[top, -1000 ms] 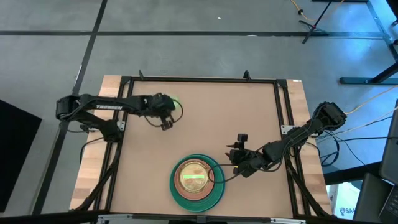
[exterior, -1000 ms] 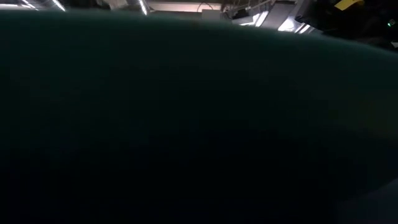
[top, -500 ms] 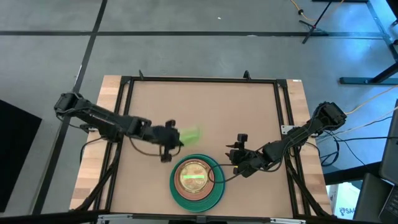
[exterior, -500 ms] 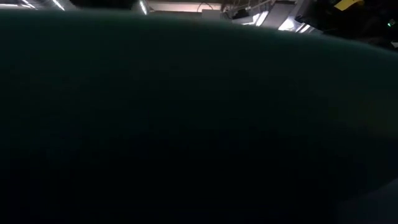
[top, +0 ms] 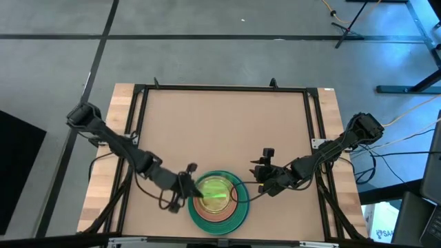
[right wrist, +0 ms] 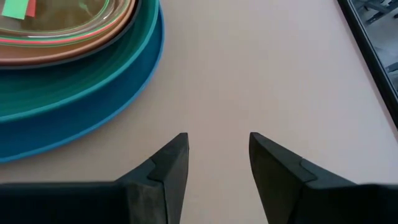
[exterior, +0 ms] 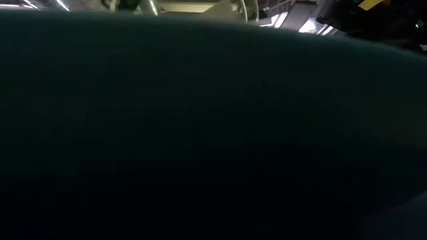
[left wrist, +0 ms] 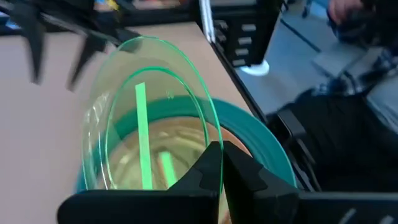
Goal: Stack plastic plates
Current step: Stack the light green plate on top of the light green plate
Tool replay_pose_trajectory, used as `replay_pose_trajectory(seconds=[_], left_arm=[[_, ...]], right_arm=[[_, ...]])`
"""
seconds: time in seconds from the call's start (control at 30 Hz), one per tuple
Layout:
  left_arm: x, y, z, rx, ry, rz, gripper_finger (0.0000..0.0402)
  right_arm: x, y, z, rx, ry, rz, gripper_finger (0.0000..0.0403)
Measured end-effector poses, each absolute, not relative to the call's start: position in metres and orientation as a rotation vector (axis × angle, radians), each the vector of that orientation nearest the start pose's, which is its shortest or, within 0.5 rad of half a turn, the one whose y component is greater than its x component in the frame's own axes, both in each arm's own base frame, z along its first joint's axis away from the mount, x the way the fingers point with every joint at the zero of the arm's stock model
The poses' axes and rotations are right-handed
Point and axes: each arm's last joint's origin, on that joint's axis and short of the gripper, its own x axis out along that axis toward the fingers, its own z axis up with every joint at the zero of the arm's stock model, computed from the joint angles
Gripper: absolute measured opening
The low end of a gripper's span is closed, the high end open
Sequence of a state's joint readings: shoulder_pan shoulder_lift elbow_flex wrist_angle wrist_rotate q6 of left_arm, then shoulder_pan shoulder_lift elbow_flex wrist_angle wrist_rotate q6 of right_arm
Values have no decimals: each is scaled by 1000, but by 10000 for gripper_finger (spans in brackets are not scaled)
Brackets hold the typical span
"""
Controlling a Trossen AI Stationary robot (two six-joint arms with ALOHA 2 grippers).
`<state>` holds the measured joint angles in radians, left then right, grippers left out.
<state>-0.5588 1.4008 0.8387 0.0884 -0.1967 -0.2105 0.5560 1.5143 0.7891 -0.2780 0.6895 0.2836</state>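
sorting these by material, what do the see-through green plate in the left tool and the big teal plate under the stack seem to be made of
The green plate, gripped by the left tool above the stack, looks like thin translucent plastic: glossy, and the plates below show through it. The teal plate looks like opaque moulded plastic with a smooth, slightly satin sheen and ringed steps at its rim. Neither can be confirmed by look alone.

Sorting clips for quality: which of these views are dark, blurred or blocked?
Low view: almost wholly dark, a teal surface right at the lens, only ceiling lights above it. Left wrist view: the translucent neon-green plastic plate in the left gripper is fairly sharp, the room behind soft. High view: clear, slight smear at that plate. Right wrist view: sharp, the right gripper open.
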Motion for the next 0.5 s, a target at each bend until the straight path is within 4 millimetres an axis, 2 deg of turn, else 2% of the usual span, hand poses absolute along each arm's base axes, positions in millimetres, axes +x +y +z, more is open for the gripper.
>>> replay_pose_trajectory(seconds=[0.23, 0.37, 0.5], left_arm=[[266, -175, 209, -13, 530, -316, 4], [271, -176, 196, 13, 563, -282, 5], [275, -170, 193, 5, 573, -267, 26]], right_arm=[[245, 130, 174, -318, 781, -233, 160], [245, 130, 174, -318, 781, -234, 160], [245, 130, 174, -318, 781, -233, 160]])
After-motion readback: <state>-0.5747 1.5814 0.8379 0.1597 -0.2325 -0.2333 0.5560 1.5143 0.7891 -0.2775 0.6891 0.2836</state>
